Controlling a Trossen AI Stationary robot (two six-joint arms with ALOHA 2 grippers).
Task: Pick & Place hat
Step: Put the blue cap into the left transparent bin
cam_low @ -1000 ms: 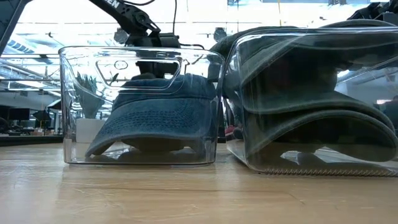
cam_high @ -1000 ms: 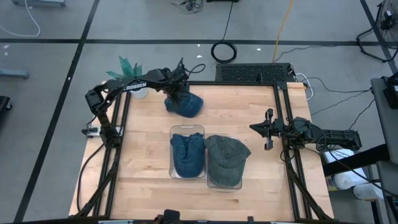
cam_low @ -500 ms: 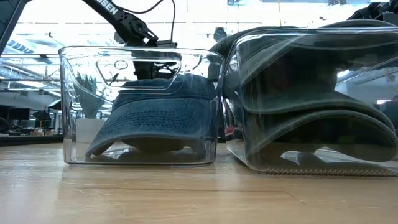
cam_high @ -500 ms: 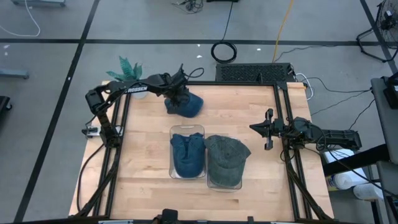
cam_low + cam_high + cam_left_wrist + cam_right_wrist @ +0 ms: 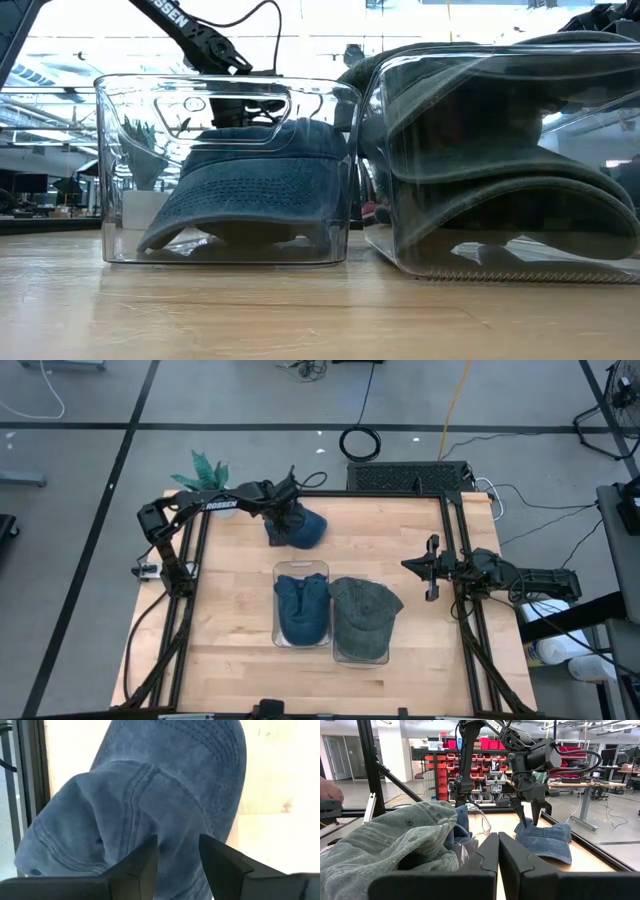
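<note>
A blue denim hat (image 5: 306, 530) lies on its brim and lower edge at the far side of the wooden table, and also shows in the right wrist view (image 5: 545, 840). My left gripper (image 5: 285, 517) is down on its crown with the fingers open, as the left wrist view (image 5: 178, 857) and right wrist view (image 5: 530, 817) show. My right gripper (image 5: 432, 568) is shut and empty above the table's right side. My left gripper comes at the hat from above, pointing down. Its two open fingertips (image 5: 147, 862) stand on the crown's cloth (image 5: 175, 840), and a ridge of that cloth rises between them. The hat lies on the table. I cannot tell whether the cloth is pinched.
Two clear bins stand side by side in the table's middle. The left one (image 5: 301, 610) holds a blue hat (image 5: 250, 185). The right one (image 5: 362, 622) holds a grey-green hat (image 5: 395, 840). The black frame rail (image 5: 400, 493) runs along the far edge.
My left gripper has come down a little over the hat. The hat has stayed where it was.
</note>
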